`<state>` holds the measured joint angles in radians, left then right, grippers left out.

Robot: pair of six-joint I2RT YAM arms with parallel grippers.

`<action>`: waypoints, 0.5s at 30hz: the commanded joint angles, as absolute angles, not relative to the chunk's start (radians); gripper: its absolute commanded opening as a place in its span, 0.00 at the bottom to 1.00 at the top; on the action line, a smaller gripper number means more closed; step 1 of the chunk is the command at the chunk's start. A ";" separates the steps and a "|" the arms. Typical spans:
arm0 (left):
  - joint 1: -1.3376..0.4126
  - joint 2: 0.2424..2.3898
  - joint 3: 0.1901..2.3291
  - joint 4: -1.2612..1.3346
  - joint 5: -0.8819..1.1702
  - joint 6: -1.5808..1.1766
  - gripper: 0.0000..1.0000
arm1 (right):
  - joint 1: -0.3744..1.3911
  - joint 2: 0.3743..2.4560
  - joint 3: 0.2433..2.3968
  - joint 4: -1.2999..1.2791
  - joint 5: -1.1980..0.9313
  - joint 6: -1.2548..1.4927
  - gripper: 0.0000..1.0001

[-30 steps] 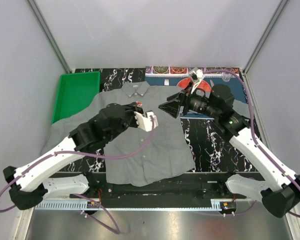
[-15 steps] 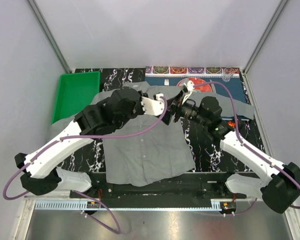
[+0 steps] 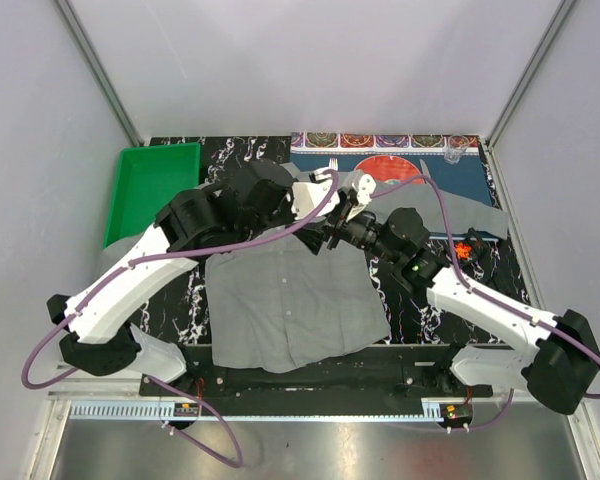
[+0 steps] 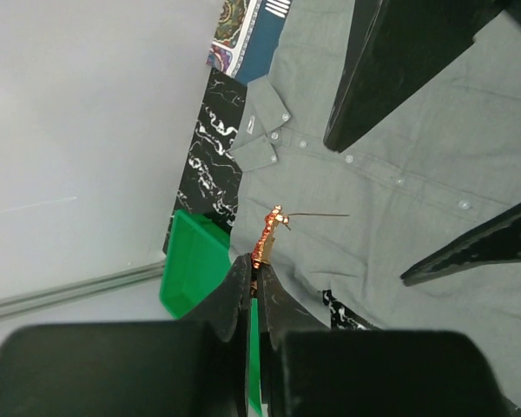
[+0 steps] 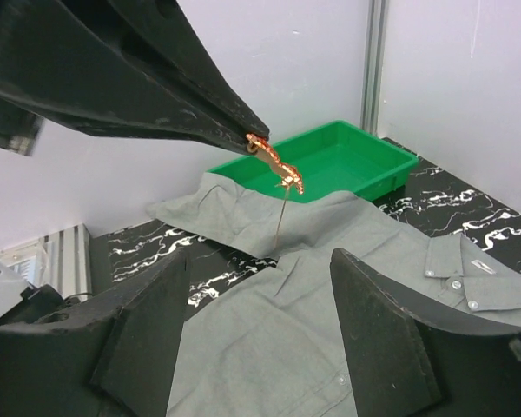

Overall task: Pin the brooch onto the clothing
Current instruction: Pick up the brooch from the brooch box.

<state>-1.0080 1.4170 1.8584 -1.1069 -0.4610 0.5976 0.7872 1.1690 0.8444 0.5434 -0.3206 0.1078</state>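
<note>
The grey shirt (image 3: 285, 300) lies flat on the black marbled table, collar toward the back. My left gripper (image 3: 330, 203) hangs above the shirt's upper part, shut on a small copper-orange brooch (image 4: 269, 233) whose thin pin sticks out sideways. In the right wrist view the brooch (image 5: 275, 163) hangs from the left fingertips (image 5: 234, 130), its pin pointing down over the shirt (image 5: 269, 347). My right gripper (image 3: 328, 232) is open and empty, just beside and below the left one, facing the brooch, with its fingers (image 5: 148, 339) spread wide. The collar and buttons show in the left wrist view (image 4: 399, 139).
A green tray (image 3: 152, 190) stands at the back left. A blue patterned placemat (image 3: 450, 175) lies at the back right with a small clear cup (image 3: 452, 155) on it. A small red-orange item (image 3: 470, 248) lies on the table at the right.
My left gripper has moved up with the brooch, over the shirt's collar area. My right gripper has swung left and forward until it faces the left one closely.
</note>
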 commanded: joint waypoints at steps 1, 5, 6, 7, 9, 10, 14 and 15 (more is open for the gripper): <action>-1.014 1.424 1.945 -1.164 -0.426 0.514 0.00 | 0.811 1.213 0.868 0.646 -0.261 0.071 0.71; -1.014 1.427 1.971 -1.187 -0.410 0.492 0.00 | 0.811 1.242 0.888 0.657 -0.245 0.064 0.64; -1.014 1.428 1.973 -1.195 -0.402 0.486 0.00 | 0.813 1.246 0.891 0.658 -0.242 0.063 0.61; -1.014 1.428 1.976 -1.198 -0.397 0.482 0.00 | 0.813 1.250 0.896 0.660 -0.241 0.064 0.56; -1.014 1.428 1.977 -1.207 -0.388 0.473 0.00 | 0.811 1.255 0.910 0.658 -0.250 0.061 0.53; -1.014 1.428 1.977 -1.209 -0.385 0.469 0.00 | 0.811 1.259 0.911 0.658 -0.258 0.061 0.52; -1.014 1.427 1.973 -1.213 -0.379 0.460 0.00 | 0.813 1.270 0.925 0.658 -0.273 0.064 0.51; -1.014 1.425 1.973 -1.215 -0.377 0.459 0.00 | 0.813 1.270 0.927 0.657 -0.275 0.066 0.51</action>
